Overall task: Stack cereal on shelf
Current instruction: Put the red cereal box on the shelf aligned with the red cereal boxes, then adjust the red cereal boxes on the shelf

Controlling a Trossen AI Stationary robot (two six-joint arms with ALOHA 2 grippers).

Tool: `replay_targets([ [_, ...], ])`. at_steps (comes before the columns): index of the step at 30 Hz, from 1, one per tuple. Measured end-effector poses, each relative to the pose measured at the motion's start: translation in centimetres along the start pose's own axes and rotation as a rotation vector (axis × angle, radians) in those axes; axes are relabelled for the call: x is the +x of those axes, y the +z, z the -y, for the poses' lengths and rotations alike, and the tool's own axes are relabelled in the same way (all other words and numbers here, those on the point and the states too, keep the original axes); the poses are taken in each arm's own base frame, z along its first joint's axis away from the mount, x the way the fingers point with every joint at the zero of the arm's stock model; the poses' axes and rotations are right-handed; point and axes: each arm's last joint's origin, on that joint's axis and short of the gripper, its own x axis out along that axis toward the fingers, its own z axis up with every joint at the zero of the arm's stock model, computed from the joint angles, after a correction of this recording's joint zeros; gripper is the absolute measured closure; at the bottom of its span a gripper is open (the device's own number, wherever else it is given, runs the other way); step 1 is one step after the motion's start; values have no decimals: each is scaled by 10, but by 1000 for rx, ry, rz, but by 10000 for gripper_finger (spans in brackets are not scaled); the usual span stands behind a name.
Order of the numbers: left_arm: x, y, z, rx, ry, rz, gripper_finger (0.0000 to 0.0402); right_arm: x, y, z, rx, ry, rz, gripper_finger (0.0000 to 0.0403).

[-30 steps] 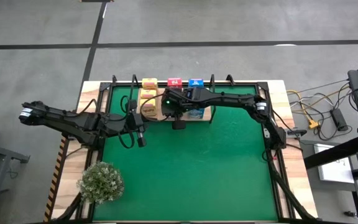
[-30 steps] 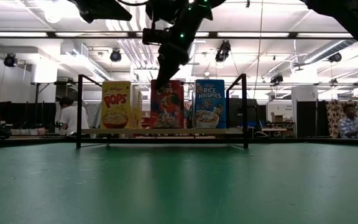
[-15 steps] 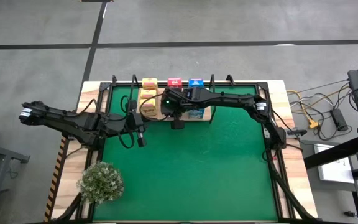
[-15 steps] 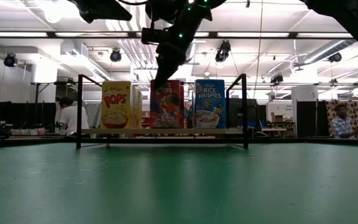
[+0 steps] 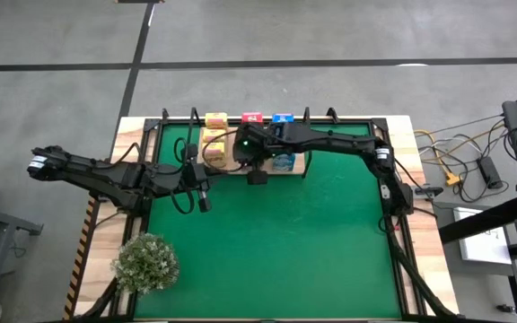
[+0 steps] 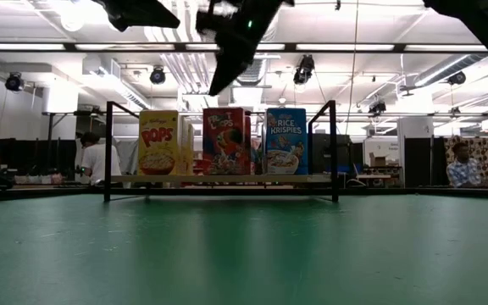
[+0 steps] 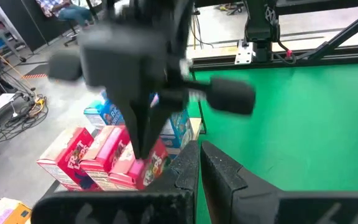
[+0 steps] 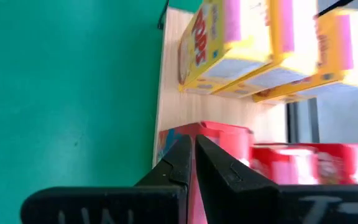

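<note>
Yellow, red and blue cereal [image 6: 226,141] boxes stand in rows on the wooden shelf [image 6: 219,179]. Right hand [image 6: 219,85] hovers above the red box, clenched, empty. Left hand [image 5: 204,205] clenched, empty, over the bench [image 5: 276,242].

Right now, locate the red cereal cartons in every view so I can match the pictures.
High view: red cereal cartons at top centre, only the rear one clear.
Low view: centre, between the yellow carton and the blue carton.
Left wrist view: lower left.
Right wrist view: bottom.
Shared landmark: the shut right tool, above the front red carton; the left tool waits aside.
</note>
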Motion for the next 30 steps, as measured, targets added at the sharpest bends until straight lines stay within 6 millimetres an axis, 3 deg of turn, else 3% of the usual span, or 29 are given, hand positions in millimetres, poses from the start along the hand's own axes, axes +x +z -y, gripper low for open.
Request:
replay_targets([
  [3, 0, 0, 0, 0, 0, 0, 402, -18, 3, 7, 5, -7, 5, 390],
  [7, 0, 0, 0, 0, 0, 0, 402, -27, 2, 23, 32, -33, 18, 390],
  [17, 0, 0, 0, 0, 0, 0, 402, -12, -33, 73, 144, -50, -64, 390],
  [23, 0, 0, 0, 0, 0, 0, 402, 2, -45, 75, 178, -1, -82, 390],
  [30, 0, 0, 0, 0, 0, 0, 402, 10, -46, 74, 174, -8, -61, 390],
])
